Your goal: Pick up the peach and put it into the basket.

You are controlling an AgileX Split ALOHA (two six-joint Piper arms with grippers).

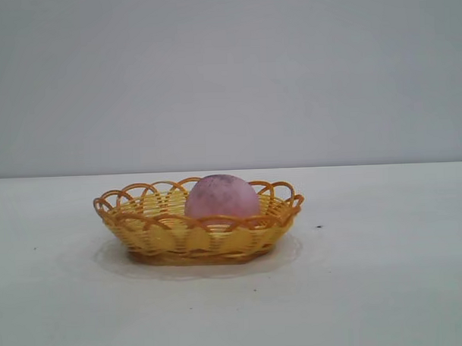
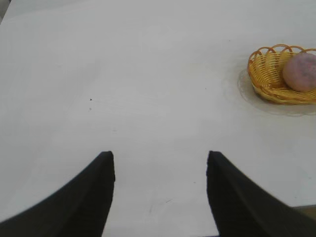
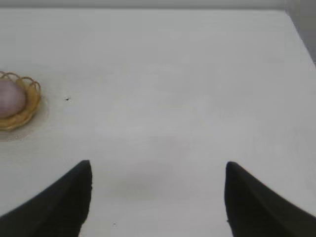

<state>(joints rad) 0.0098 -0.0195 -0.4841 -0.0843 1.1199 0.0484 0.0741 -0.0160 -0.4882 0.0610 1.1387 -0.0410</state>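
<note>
A plain grey wall (image 1: 227, 74) backs a white worktop (image 1: 387, 289). On it sits the basket (image 1: 153, 236) with the peach (image 1: 221, 197) inside. Left gripper (image 2: 160, 170) and right gripper (image 3: 158, 177) both hang open over bare surface, well apart from the basket

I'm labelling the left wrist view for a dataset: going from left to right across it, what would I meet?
One black finger of the left gripper, its other black finger, yellow-orange woven wicker basket, dusty pink round peach inside it.
</note>
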